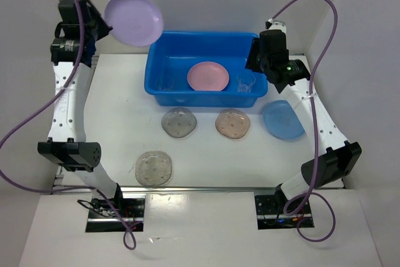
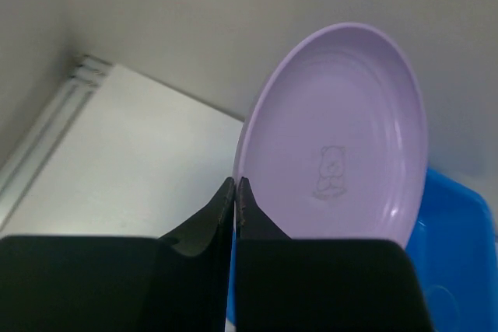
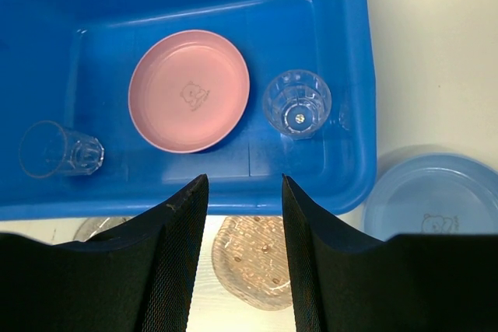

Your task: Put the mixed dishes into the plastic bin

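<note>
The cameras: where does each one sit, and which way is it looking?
Top: above and behind the robot, looking down at the table; the left arm and right arm show, bases nearest.
Left wrist: on the left arm, looking along the left gripper, shut on the raised lavender plate.
Right wrist: on the right arm, looking down past the open right gripper into the blue bin.
Shared: top and right wrist both show the pink plate in the bin.

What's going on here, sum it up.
The left gripper holds a lavender plate aloft beside the blue bin. Inside are a pink plate and two clear cups, one on its side. The right gripper hangs open over the bin. A blue plate and three translucent plates lie on the table.
</note>
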